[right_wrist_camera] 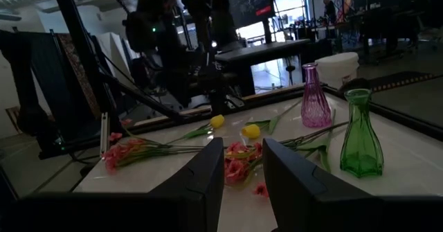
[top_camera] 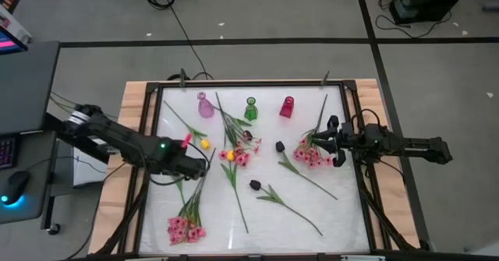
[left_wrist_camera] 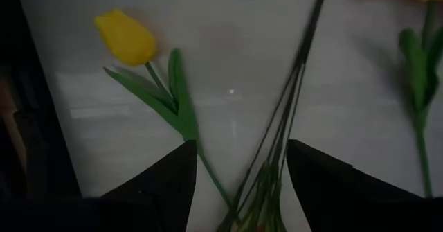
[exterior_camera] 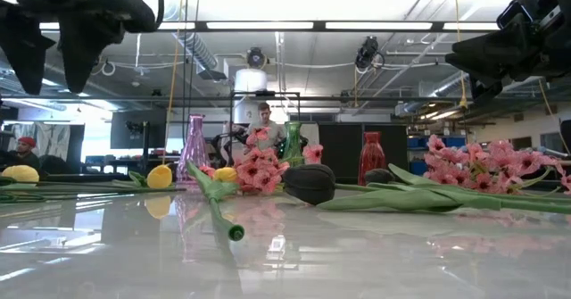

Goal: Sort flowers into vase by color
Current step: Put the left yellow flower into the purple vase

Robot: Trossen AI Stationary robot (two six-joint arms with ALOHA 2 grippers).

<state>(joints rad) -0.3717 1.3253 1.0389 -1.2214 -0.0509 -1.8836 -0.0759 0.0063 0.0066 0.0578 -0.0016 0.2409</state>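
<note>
Flowers lie scattered flat on the white table [top_camera: 335,214], none in any vase. Your left claw [top_camera: 204,164] hangs well above the table with its two fingers [left_wrist_camera: 166,183] set well apart and nothing between them. Directly under that gap run the green stems of a pink spray [top_camera: 185,228], whose blossoms lie behind the claw toward the table's near edge. Just ahead of the left claw and a little to one side lies a yellow tulip [top_camera: 205,143], its leaf reaching back almost to one fingertip. A second yellow tulip [top_camera: 230,156] and a cluster of pink blossoms [top_camera: 238,153] lie beyond the claw toward the table's middle. Two dark tulips [top_camera: 255,185] rest farther out, between your two claws.

Your right claw [top_camera: 334,140] is raised above the table; its fingers [right_wrist_camera: 201,183] stand only narrowly apart, with nothing seen between them. Another pink spray [top_camera: 312,153] lies just beside and below it.

Three vases stand upright in a row along the far side, well apart from both claws: purple vase [top_camera: 204,105], green vase [top_camera: 250,109], red vase [top_camera: 287,107]. A person [exterior_camera: 264,125] shows in the room behind the table.
</note>
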